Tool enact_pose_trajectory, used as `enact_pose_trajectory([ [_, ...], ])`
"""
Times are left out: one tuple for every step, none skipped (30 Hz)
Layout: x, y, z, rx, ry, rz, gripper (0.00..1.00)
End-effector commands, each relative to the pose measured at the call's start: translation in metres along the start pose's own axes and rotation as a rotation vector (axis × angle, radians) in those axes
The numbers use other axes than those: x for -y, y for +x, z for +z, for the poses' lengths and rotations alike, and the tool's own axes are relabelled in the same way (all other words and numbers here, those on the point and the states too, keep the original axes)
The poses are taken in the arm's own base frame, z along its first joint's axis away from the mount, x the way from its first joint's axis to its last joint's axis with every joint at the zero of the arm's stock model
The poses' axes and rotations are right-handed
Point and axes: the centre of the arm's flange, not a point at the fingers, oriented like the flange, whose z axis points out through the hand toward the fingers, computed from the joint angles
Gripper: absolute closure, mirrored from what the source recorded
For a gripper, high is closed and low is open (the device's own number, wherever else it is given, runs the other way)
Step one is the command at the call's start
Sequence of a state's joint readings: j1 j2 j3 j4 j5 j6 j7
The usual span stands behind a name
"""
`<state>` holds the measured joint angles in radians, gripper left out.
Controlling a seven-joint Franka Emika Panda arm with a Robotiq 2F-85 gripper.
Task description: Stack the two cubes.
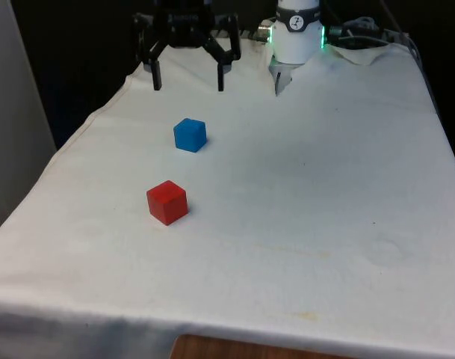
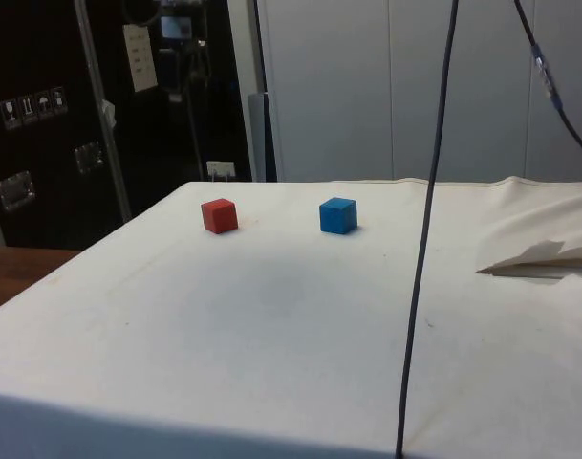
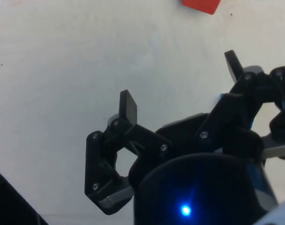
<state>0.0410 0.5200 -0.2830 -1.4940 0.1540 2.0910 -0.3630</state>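
A blue cube [image 1: 190, 135] rests on the white cloth, and a red cube [image 1: 167, 202] sits apart from it, nearer the table's front edge. From the side, the red cube [image 2: 219, 215] and the blue cube [image 2: 337, 215] stand side by side with a gap between them. My gripper [image 1: 188, 81] hangs high above the table, nearer its front than the blue cube, open with nothing between its fingers. Through the wrist camera the gripper [image 3: 182, 79] has its fingers spread wide, and a corner of the red cube [image 3: 201, 5] shows beyond them.
The white cloth [image 1: 302, 194] covers the table, with a raised fold [image 1: 281, 78] near the robot's base. A thin dark cable [image 2: 426, 220] hangs across the side view. A wooden edge [image 1: 212, 349] shows below the cloth at the front.
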Motion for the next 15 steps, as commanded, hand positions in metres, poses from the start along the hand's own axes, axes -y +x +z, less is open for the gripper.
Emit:
enact_pose_trajectory([
  [-0.004,-0.001,0.006,0.013,0.005,-0.001,0.0],
  [-0.007,-0.001,0.008,0.016,0.004,-0.001,0.0],
  [-0.008,-0.001,0.01,0.019,0.002,-0.002,0.0],
  [-0.011,-0.002,0.012,0.022,0.002,-0.001,0.0],
  [-0.013,-0.002,0.014,0.027,0.0,-0.001,0.0],
  [-0.014,-0.002,0.016,0.029,-0.001,-0.001,0.0],
  [-0.016,-0.001,0.017,0.03,-0.003,-0.001,0.0],
  [-0.014,-0.002,0.014,0.02,-0.012,0.001,0.0],
  [-0.019,0.0,0.02,0.035,-0.005,-0.001,0.0],
  [-0.021,0.001,0.021,0.035,-0.007,-0.002,0.0],
  [-0.022,0.002,0.022,0.038,-0.007,-0.002,0.0],
  [-0.024,0.003,0.023,0.039,-0.008,-0.001,0.0],
  [-0.025,0.005,0.024,0.04,-0.008,-0.001,0.0],
  [-0.028,0.007,0.026,0.041,-0.006,0.001,0.0],
  [-0.03,0.008,0.027,0.044,-0.006,0.001,0.0],
])
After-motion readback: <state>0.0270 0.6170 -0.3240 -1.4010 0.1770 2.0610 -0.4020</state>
